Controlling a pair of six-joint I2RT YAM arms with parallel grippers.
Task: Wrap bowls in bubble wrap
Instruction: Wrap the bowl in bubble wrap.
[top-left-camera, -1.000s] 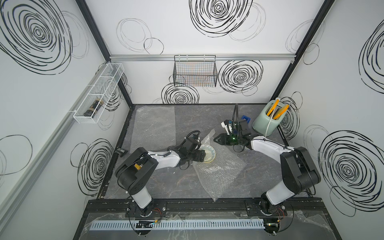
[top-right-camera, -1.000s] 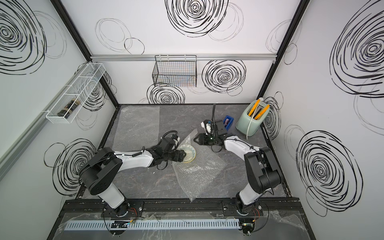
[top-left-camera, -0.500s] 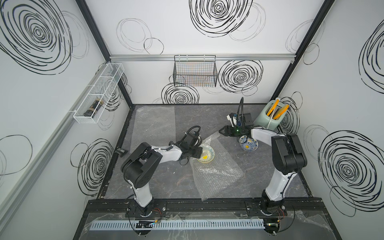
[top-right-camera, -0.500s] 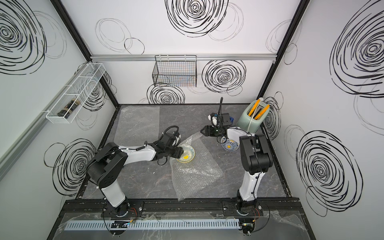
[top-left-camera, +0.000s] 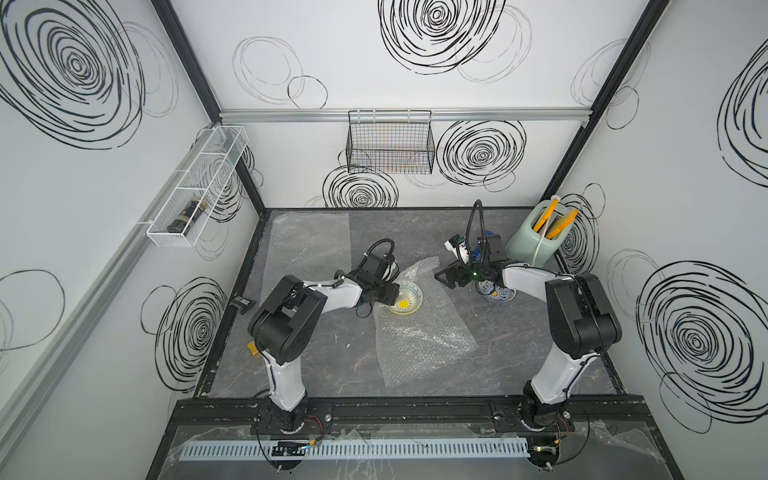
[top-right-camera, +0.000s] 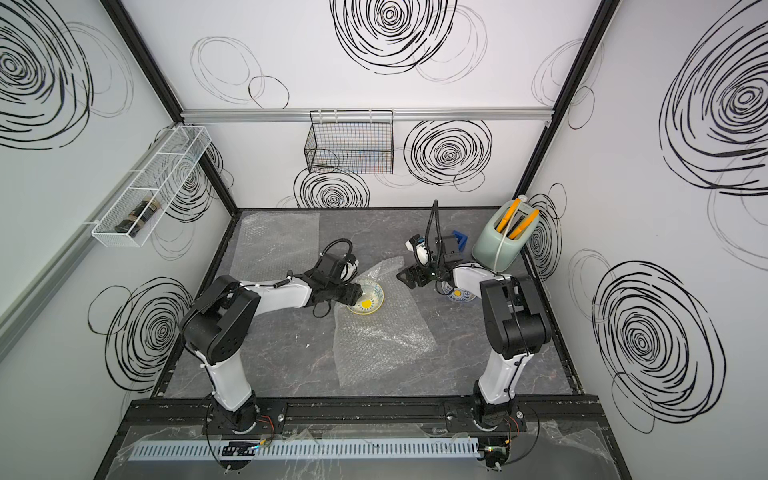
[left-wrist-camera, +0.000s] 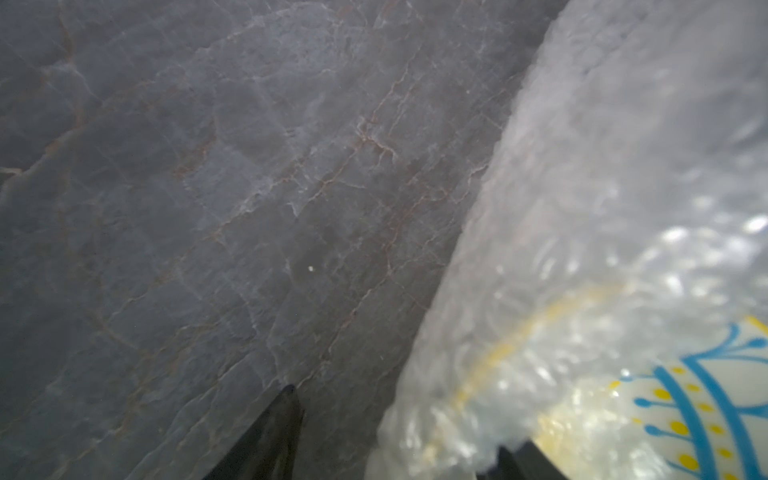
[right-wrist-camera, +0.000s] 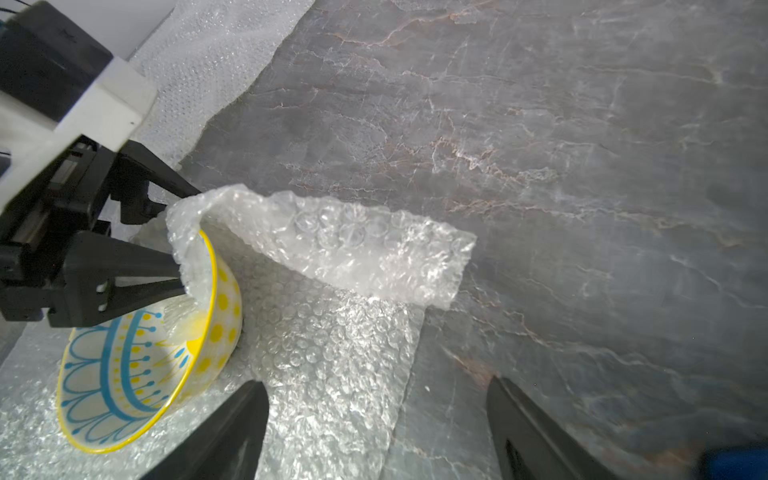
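Bubble wrap, spare sheet (top-left-camera: 307, 245): flat at the far left of the table (top-left-camera: 332, 365), untouched. Next along, left gripper (right-wrist-camera: 189, 236): jaws part-way apart, straddling the rim of the cream bowl (right-wrist-camera: 137, 374) and a fold of the working sheet (right-wrist-camera: 332, 353); clamped or merely resting, impossible to tell. Cream bowl near that sheet's far end, raised flap (right-wrist-camera: 353, 249) leaning on its rim, most of its inside uncovered. Then right gripper (right-wrist-camera: 374, 382): spread wide, empty, near the flap. Furthest right, blue-patterned bowl (top-left-camera: 498, 293): on bare table, partly under the right arm (top-left-camera: 528, 282), off any wrap.

Judged step: first fold over the first bowl, barely begun. Next, probably: pin the tucked fold with the left, take the loose flap with the right, draw it across the bowl without tipping it.

Against a second ago: right jaws wider, left jaws narrower, sheet's near end shifted toward the left arm's side, blue-patterned bowl no longer hidden by the arm.
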